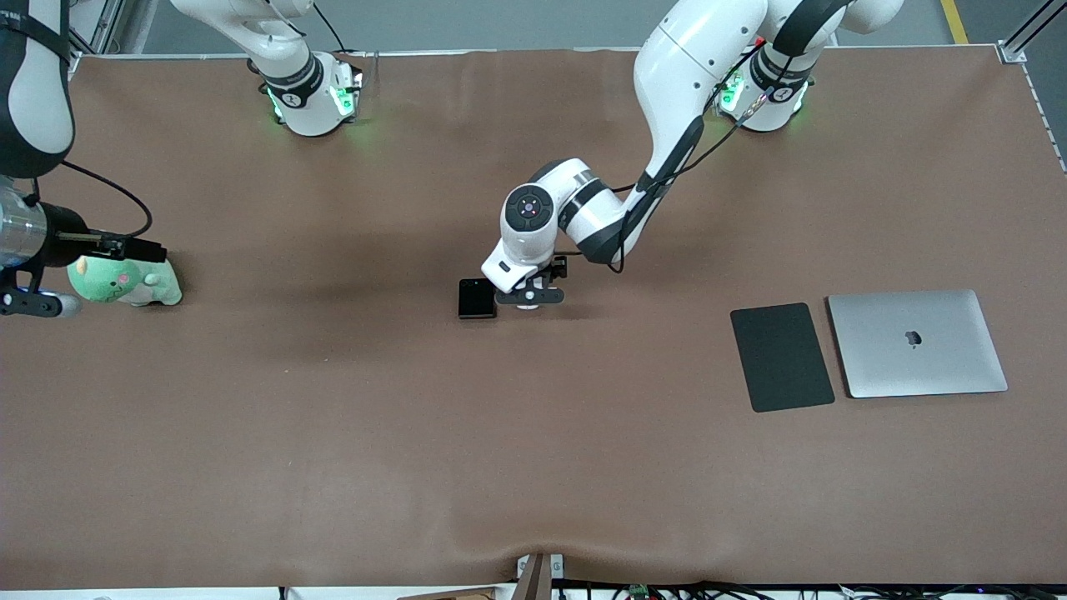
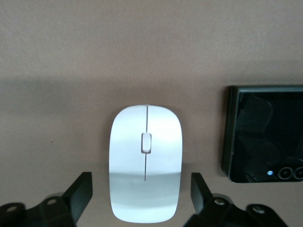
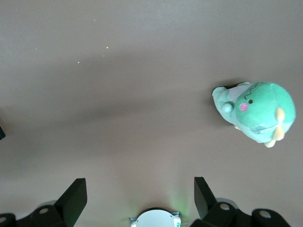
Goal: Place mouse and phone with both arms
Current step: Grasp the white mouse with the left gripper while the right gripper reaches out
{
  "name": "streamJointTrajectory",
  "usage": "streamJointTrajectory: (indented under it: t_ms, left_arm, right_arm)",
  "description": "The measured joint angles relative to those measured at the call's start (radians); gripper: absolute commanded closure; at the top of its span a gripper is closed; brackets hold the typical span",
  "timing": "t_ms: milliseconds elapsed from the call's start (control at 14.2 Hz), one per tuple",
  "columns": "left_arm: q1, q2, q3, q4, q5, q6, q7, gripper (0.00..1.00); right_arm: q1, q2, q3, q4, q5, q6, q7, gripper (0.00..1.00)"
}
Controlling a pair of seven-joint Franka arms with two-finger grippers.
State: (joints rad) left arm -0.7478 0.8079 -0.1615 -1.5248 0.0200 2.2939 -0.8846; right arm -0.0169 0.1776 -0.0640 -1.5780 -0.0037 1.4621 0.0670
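Mouse (image 2: 145, 163) flat on the brown desk (image 1: 333, 433), lying between the two fingers (image 2: 80, 194) of the left gripper (image 2: 142, 191), a gap of bare desk showing on each side, so spread wider than the mouse and not gripping it. In the front view, mostly hidden under that gripper (image 1: 529, 298) near the middle of the desk. Phone (image 1: 477, 298) flat just beside the mouse, outside the fingers, toward the right arm's end, glossy face up, not touching.

Right gripper (image 3: 139, 198) held above bare desk at the right arm's end, fingers spread wide with nothing between them; arm moving. Green plush toy (image 1: 125, 282) on the desk close by, off to one side of those fingers.

Toward the left arm's end, well apart from the mouse: dark grey pad (image 1: 782, 357) and closed silver laptop (image 1: 917, 343) side by side, a narrow gap between.
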Motion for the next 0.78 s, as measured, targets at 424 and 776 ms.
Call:
streamJointTrajectory:
  t_ms: [424,776]
  left_arm:
    - [-0.001,0.007,0.001,0.000,0.000,0.002,0.000,0.44]
    - [-0.015,0.007,0.001,0.003,0.002,0.002,-0.001,0.54]
  right_arm:
    - [0.008,0.001,0.010,-0.081,0.047,0.073,-0.001,0.00]
    - [0.056,0.002,0.018,-0.135,0.068,0.136,-0.001,0.00]
